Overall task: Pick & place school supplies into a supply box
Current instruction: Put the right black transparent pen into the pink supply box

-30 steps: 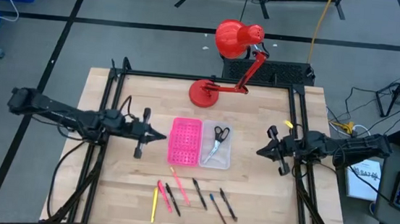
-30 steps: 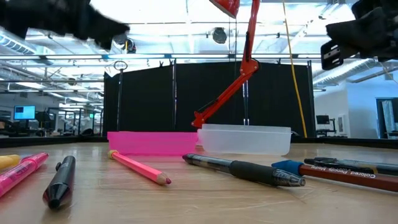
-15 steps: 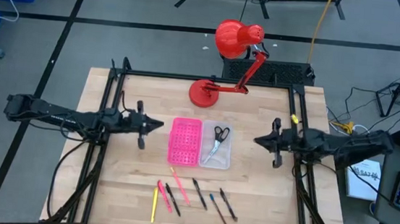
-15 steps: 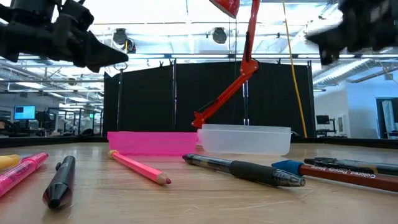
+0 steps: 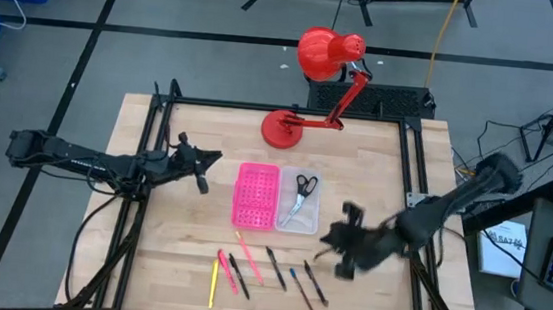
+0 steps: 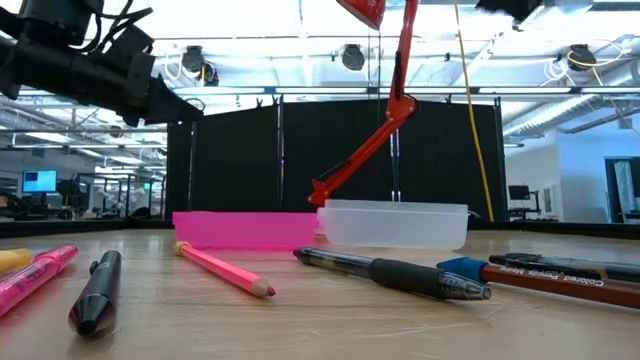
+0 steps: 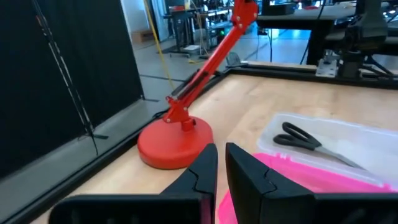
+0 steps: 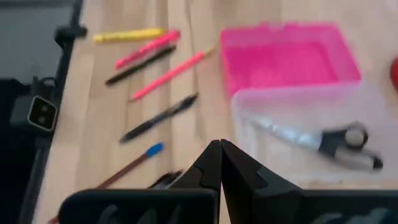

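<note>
Since half a second ago: right gripper (image 5: pixel 334 248) swung off the table's right edge, forward and inward, now over the wood just right of the clear tray (image 5: pixel 307 218) and above the pen row; motion-blurred in the high view. Left gripper (image 5: pixel 211 156) shifted slightly toward the lamp side, hanging left of the pink half (image 5: pixel 256 194), aimed at the red desk lamp (image 5: pixel 304 125).

Jaws: right fingers (image 8: pixel 211 163) pressed together, nothing between. Left fingers (image 7: pixel 205 174) nearly closed, a thin slit between, empty.

Supplies: scissors (image 5: pixel 300 195) lying inside the clear tray, handles toward the lamp. Pens and pencils on the table at the front edge, fanned in a loose row: yellow marker (image 5: pixel 213 283), pink marker (image 5: pixel 226 271), pink pencil (image 5: pixel 248 256), black pens (image 5: pixel 276 267), blue-tipped pen (image 5: pixel 303 293). All outside the box.

Low view: pink pencil (image 6: pixel 222 269) and black pen (image 6: pixel 395 271) nearest, box behind them.
</note>
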### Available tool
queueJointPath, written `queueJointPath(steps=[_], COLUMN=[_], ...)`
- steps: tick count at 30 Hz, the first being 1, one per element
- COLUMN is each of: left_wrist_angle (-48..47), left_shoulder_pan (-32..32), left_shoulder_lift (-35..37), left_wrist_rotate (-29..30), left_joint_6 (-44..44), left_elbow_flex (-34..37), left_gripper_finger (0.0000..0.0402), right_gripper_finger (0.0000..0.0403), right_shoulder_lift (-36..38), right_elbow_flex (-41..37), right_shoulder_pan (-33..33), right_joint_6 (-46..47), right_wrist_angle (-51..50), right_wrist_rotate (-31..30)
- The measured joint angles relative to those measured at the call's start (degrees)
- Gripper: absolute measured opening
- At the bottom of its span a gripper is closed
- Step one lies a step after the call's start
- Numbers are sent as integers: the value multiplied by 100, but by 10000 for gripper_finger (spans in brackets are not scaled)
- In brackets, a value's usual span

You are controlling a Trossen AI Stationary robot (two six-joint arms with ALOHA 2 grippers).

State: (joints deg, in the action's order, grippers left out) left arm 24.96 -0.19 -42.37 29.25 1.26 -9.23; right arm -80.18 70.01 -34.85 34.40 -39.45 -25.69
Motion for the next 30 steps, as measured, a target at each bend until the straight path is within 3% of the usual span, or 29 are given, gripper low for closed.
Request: queueJointPath(steps=[5,9,17,23,27,30], left_wrist_angle=[8,8,94,193,218,224], left_shoulder_pan=[0,0,85,210,219,221], left_shoulder_lift=[0,0,0,0,0,0], left_wrist_rotate=[-135,-136,-47,-66,-71,-71], left_joint_6=[-170,-202,-834,-804,-810,-821], left_elbow_flex=[0,0,0,-2,-2,-2], left_gripper_finger=[42,42,42,42,42,42], right_gripper_finger=[0,0,0,5,42,89], right_shoulder_lift=[-1542,-2284,-3042,-3428,-3604,-3685], right_elbow_flex=[1872,2859,3122,3113,2896,2644], right_shoulder_pan=[-379,-558,-963,-952,-836,-731], right_joint_6=[1959,3310,5257,5445,5097,5191], right_wrist_angle=[-2340,-3286,-2890,-2893,-2241,-1764], right_wrist_rotate=[416,1049,1394,928,951,1370])
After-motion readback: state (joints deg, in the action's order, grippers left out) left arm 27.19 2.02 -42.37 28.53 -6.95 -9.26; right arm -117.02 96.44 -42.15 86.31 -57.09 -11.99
